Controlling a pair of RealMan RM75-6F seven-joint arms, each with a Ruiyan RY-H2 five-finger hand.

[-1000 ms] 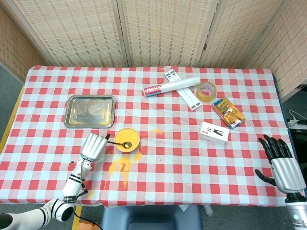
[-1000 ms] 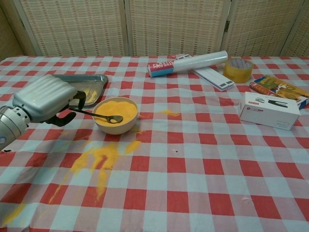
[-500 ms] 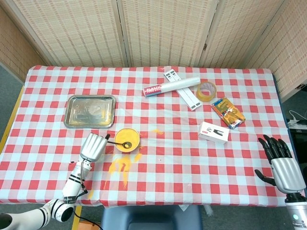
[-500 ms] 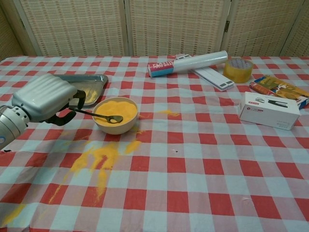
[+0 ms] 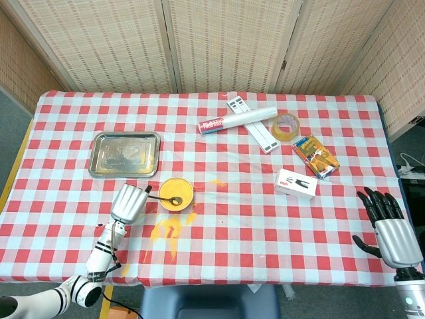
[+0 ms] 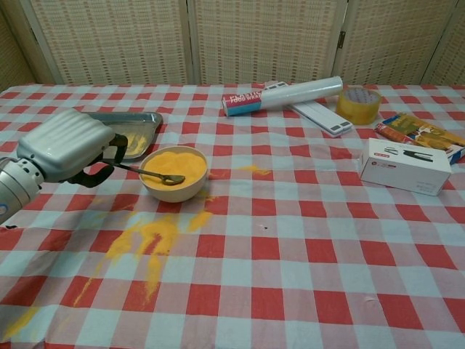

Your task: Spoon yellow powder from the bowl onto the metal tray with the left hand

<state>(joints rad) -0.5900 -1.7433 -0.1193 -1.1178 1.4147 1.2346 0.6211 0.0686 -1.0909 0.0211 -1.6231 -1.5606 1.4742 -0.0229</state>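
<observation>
A cream bowl (image 5: 176,195) (image 6: 174,174) full of yellow powder stands on the checked cloth. My left hand (image 5: 129,202) (image 6: 67,148) sits just left of it and grips the handle of a metal spoon (image 5: 167,199) (image 6: 149,174). The spoon's scoop rests in the powder. The metal tray (image 5: 125,153) (image 6: 128,129) lies behind and left of the bowl, with a little yellow powder on it in the chest view. My right hand (image 5: 390,228) hangs off the table's right front corner, fingers spread, holding nothing.
Spilled yellow powder (image 5: 170,228) (image 6: 149,240) streaks the cloth in front of the bowl, with a small patch (image 6: 253,169) to its right. A film roll (image 5: 239,119), tape ring (image 5: 285,127), white box (image 5: 296,183) and colourful packet (image 5: 316,156) lie at the back right.
The spoon's scoop still rests in the powder; both hands stay where they were.
</observation>
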